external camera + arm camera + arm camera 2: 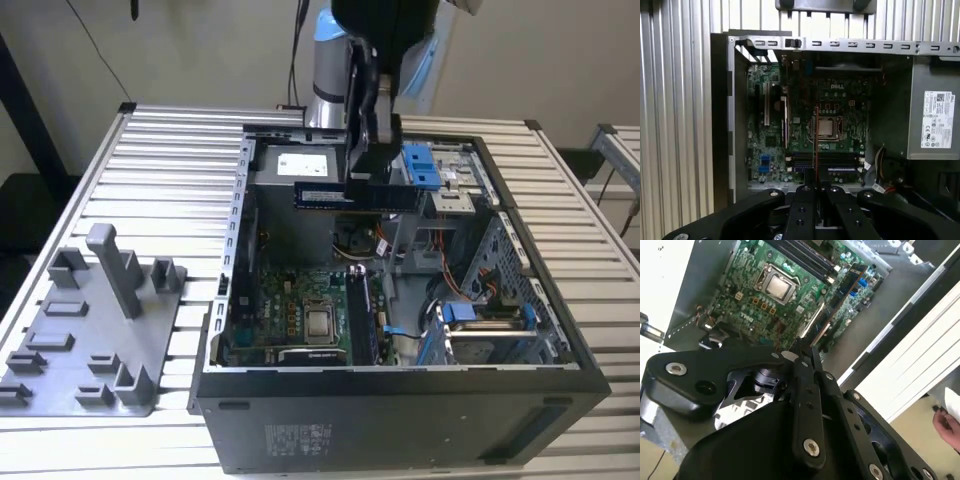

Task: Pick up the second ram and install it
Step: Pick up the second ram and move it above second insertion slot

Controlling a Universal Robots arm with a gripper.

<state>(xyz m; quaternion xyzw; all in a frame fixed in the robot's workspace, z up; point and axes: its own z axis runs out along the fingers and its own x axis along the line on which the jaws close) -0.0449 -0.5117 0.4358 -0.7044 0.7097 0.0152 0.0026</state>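
One memory stick point(320, 195) hung in the upper middle of the exterior view, clamped in our gripper point(368, 183) above the open computer case point(420, 420). We judged that a slight tilt could miss the motherboard slots point(840, 160) and jam or bend it.
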